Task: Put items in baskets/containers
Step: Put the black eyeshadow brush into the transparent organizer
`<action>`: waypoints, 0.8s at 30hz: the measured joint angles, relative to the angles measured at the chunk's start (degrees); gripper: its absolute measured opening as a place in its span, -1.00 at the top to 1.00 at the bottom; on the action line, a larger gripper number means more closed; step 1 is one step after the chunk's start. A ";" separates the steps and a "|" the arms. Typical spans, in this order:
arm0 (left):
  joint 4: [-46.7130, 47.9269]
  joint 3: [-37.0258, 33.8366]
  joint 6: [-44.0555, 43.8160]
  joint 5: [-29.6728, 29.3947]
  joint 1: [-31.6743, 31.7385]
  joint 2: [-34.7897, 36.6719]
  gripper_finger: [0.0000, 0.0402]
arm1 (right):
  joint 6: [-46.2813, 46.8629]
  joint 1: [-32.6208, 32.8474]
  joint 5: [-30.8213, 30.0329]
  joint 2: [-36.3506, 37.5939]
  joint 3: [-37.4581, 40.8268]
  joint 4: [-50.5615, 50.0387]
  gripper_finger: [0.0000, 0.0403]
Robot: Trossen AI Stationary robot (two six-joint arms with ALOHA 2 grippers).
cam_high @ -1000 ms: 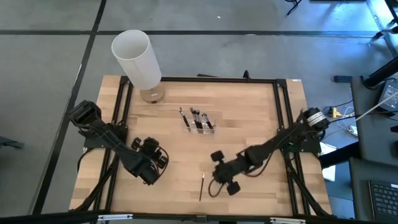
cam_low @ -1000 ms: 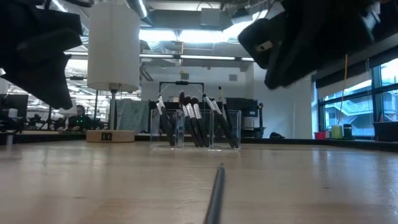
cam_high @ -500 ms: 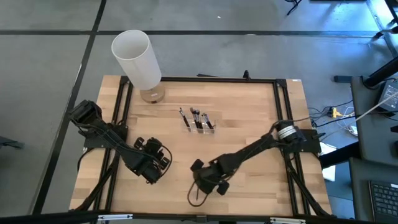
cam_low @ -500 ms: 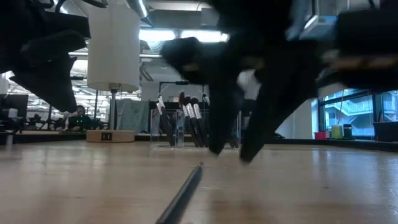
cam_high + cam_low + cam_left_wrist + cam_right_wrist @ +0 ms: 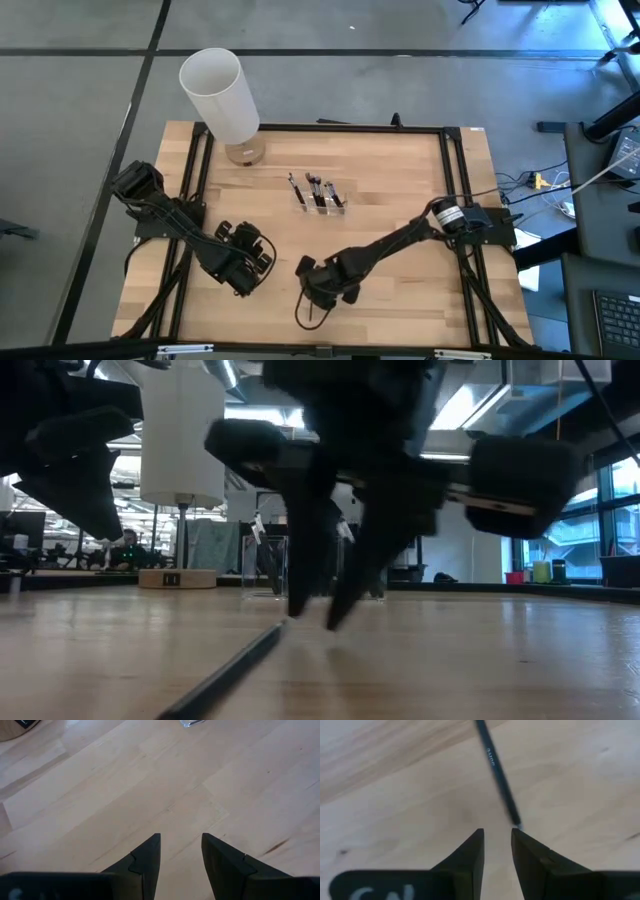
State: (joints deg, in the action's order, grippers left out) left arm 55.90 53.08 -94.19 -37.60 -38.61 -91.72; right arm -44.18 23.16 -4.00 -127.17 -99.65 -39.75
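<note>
Stick (image 5: pixel 497 775) end hidden beside right pincer (image 5: pixel 497 842) fingertip

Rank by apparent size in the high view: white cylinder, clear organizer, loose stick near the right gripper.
1. White cylinder: largest by far, though it stands tall toward the camera, which inflates it.
2. Clear organizer: small cluster mid-table.
3. Loose stick: mostly hidden under the right gripper, so this place is unsure.
</note>
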 joint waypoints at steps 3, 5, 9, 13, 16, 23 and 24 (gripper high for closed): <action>0.00 0.00 0.01 -0.02 0.00 0.00 0.31 | -2.28 -0.08 -0.19 0.02 -0.75 1.26 0.52; 0.00 0.00 -0.01 -0.02 0.00 0.00 0.31 | -2.85 -0.04 -0.07 0.00 -0.73 3.37 0.52; 0.00 0.00 -0.02 -0.04 0.00 0.00 0.31 | -3.11 -0.80 2.63 -0.67 -0.14 8.12 0.52; -0.01 0.00 0.02 -0.05 0.03 0.00 0.31 | -5.10 -2.24 2.94 -2.41 -0.01 9.78 0.52; 0.01 0.00 0.33 -0.38 0.09 0.00 0.31 | -5.00 -3.72 3.27 -3.64 -0.14 12.08 0.52; 0.29 0.00 1.69 -0.44 0.09 0.00 0.31 | 2.83 -7.54 12.01 -5.15 -0.38 9.79 0.64; 0.30 0.00 2.12 -0.59 0.09 0.00 0.31 | 4.20 -7.93 12.88 -5.19 -0.38 9.33 0.69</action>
State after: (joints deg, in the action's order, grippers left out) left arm 56.20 53.08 -92.07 -38.19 -38.52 -91.72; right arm -39.98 15.23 8.88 -132.35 -100.03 -30.42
